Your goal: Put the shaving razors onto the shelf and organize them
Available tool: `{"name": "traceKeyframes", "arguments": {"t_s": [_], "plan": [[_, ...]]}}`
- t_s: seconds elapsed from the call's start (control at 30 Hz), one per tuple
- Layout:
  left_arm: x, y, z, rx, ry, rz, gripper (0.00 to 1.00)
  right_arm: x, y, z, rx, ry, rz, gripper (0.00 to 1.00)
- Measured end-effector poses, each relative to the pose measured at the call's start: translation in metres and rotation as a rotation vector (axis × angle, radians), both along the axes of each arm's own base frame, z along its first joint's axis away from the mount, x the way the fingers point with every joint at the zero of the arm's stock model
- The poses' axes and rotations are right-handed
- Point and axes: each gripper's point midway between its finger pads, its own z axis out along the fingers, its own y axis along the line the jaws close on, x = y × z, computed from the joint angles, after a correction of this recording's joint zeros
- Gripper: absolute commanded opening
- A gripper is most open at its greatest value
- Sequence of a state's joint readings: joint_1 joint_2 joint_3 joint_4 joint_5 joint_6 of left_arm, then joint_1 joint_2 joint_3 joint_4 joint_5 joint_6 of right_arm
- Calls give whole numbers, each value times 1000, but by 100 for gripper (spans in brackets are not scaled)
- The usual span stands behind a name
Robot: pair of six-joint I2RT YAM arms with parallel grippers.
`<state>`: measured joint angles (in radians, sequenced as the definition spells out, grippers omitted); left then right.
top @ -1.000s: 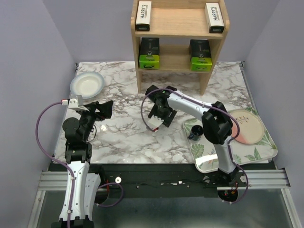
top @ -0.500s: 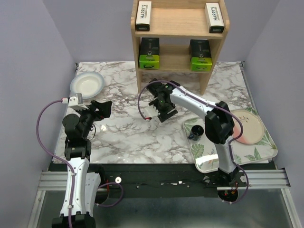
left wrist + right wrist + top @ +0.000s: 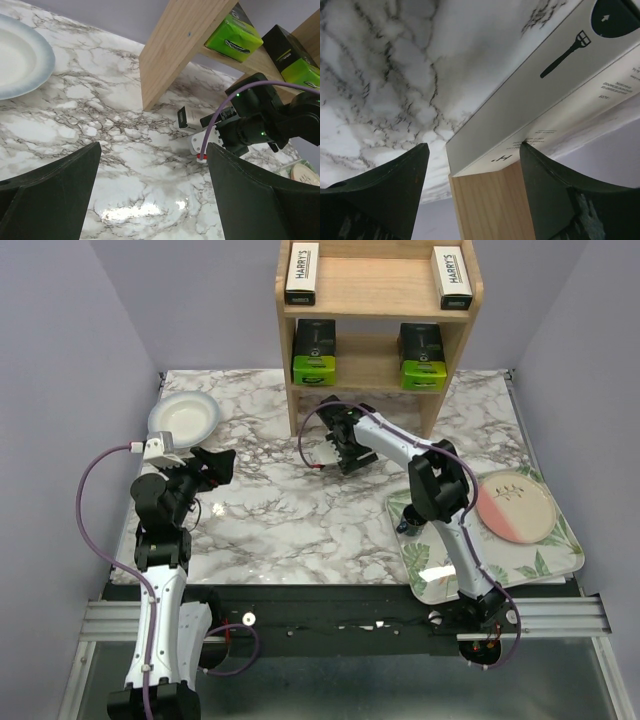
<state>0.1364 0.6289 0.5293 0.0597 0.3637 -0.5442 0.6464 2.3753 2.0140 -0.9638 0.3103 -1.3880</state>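
The wooden shelf (image 3: 380, 285) stands at the back. Its top tier holds two HARRY'S boxes (image 3: 301, 272) (image 3: 451, 277). Its lower tier holds two black packs with lime-green ends (image 3: 314, 352) (image 3: 422, 356), which also show in the left wrist view (image 3: 235, 35). My right gripper (image 3: 345, 450) is low by the shelf's left side panel (image 3: 165, 55) and is open near a third white HARRY'S box (image 3: 530, 95). The box sits slanted ahead of the fingers, close to the wood (image 3: 490, 210). Its end shows in the left wrist view (image 3: 182, 117). My left gripper (image 3: 215, 468) is open and empty over the marble (image 3: 154, 147).
A white plate with a blue rim (image 3: 183, 418) lies at the far left. A leaf-patterned tray (image 3: 560, 562) at the right carries a black cup (image 3: 412, 518) and a pink-and-cream plate (image 3: 515, 507). The right arm's purple cable loops out to the left of its gripper.
My right gripper has moved away from me, from mid-table up to the foot of the shelf's left panel, its fingers still open. The left arm has barely shifted.
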Motion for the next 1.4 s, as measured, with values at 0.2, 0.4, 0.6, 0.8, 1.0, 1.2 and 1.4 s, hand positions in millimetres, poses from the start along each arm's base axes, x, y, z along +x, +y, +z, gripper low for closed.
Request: {"name": "traceKeyframes", "arguments": {"t_s": [0.2,0.4,0.6,0.8,1.0,1.2,1.4], "plan": [[0,0,1,1,3,1,96,-25,-2,2,-10,135,71,79],[0,3,1,0,3,11,96,-98,16,7,58,350,184,79],[0,4,-1,4,9,11,96,-173,87,11,156,471,309,78],[-3,3,-10,21,44,2,98,-219,138,25,294,530,253,81],[-5,3,-31,0,103,9,99,-201,106,63,480,362,-93,93],[-2,7,-58,-56,219,48,99,-185,91,102,733,150,-536,100],[9,20,-59,-35,299,75,99,-166,130,63,810,197,-842,100]]}}
